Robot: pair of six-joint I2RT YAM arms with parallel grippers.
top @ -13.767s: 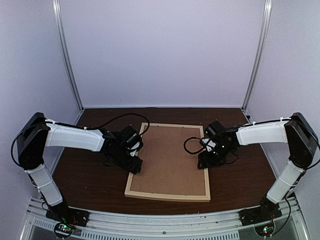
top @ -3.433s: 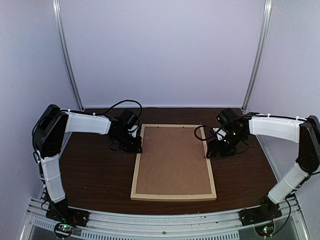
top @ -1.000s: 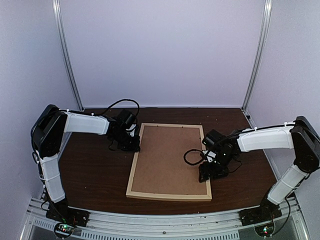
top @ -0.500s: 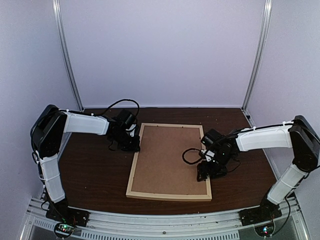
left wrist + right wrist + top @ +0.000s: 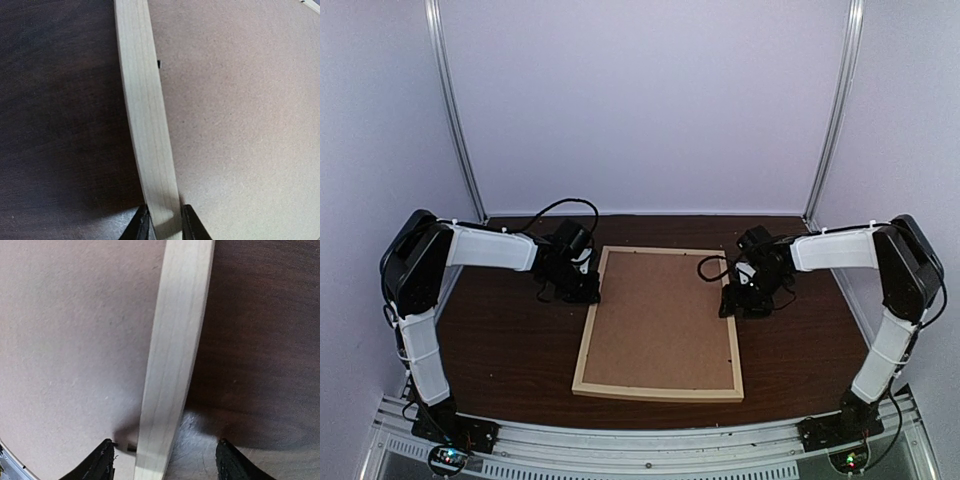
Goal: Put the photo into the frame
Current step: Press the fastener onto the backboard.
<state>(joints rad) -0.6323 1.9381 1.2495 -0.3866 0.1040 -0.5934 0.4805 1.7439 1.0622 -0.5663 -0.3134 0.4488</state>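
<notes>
The frame [image 5: 588, 340] of light wood lies flat with its back up, and a brown backing board [image 5: 660, 315] fills it. The photo is hidden. My left gripper [image 5: 588, 291] is shut on the frame's left rail [image 5: 145, 115] near the far corner, one finger on each side of the wood. My right gripper [image 5: 734, 304] hangs over the right rail [image 5: 177, 355]. It stands open astride that rail, with its left fingertip [image 5: 102, 461] over the board and the right one over the table, clear of the wood.
The dark brown table [image 5: 510, 350] runs round the frame on all sides. Metal posts [image 5: 455, 110] and pale walls close it in at the back and sides. A small black clip [image 5: 158, 63] sits at the board's edge by the left rail.
My right gripper has moved along the right rail from its middle toward the far end. The left gripper has moved toward the far corner, and the frame has stayed put.
</notes>
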